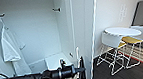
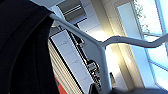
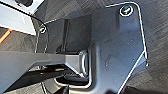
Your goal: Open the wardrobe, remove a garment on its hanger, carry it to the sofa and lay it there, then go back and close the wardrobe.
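Open wardrobe ahead; left arm outstretched level, grip state unclear, hanger close by.

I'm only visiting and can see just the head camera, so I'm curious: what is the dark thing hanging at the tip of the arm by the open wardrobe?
Observer: The left wrist view shows it up close. It is black fabric, the garment, draped on a thin white hanger.
Visitor: Is it inside the wardrobe there?
Observer: It doesn't look like it. Behind the hanger that view shows a ceiling and a bright window, not the white interior.
Visitor: And what does the other arm's camera see?
Observer: The right wrist view looks down on dark grey carpet, with an orange strip at one edge.
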{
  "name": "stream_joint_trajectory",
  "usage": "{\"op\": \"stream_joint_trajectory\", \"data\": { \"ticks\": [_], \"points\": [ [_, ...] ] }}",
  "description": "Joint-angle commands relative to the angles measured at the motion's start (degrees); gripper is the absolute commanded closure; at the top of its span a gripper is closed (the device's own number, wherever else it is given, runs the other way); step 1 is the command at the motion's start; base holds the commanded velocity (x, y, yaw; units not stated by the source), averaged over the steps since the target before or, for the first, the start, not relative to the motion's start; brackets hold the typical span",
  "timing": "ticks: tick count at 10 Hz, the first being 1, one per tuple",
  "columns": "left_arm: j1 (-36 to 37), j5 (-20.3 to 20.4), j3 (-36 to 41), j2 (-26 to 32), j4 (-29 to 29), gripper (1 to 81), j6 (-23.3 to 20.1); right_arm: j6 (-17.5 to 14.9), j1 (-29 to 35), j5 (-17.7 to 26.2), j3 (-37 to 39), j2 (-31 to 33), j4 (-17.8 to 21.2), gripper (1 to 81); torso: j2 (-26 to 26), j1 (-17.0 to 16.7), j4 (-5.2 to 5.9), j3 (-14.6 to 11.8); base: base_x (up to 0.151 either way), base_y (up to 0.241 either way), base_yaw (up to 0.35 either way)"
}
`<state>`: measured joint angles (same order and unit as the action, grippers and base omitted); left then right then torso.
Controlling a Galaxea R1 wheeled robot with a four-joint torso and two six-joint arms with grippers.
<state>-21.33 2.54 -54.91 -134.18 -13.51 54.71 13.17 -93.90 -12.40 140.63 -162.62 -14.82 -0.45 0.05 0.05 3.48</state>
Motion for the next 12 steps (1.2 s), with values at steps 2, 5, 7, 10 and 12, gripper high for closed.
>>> {"op": "stream_joint_trajectory", "data": {
  "ticks": [2,5,7,10,12],
  "points": [
    [8.4,2.4,3.1,0.1,-2.0,81.1,-0.5,0.1,1.3,2.4,0.9,-0.3,-0.5,1.0,0.0,0.0,0.0,0.0,0.0,0.0,-0.255],
    [8.3,2.4,2.8,-2.0,-2.0,81.1,-0.5,-0.2,1.1,2.5,1.7,-1.6,-1.0,1.0,0.0,0.0,0.0,0.0,0.0,0.0,-0.263],
    [8.3,2.6,3.1,-1.9,-2.0,81.1,-0.5,-0.2,1.2,2.5,2.1,-1.8,-0.9,1.0,0.0,0.0,0.0,0.0,0.0,0.0,-0.264],
    [8.3,2.4,3.1,-2.0,-2.0,81.1,-0.5,-0.2,1.1,2.5,2.2,-1.9,-0.9,1.0,0.0,-0.1,0.0,0.0,0.0,0.0,-0.265],
    [8.3,2.4,3.3,-1.9,-2.0,81.1,-0.5,-0.2,1.0,2.4,2.2,-1.9,-1.2,1.0,0.0,-0.1,0.0,0.0,0.0,0.0,-0.267]
  ]
}}
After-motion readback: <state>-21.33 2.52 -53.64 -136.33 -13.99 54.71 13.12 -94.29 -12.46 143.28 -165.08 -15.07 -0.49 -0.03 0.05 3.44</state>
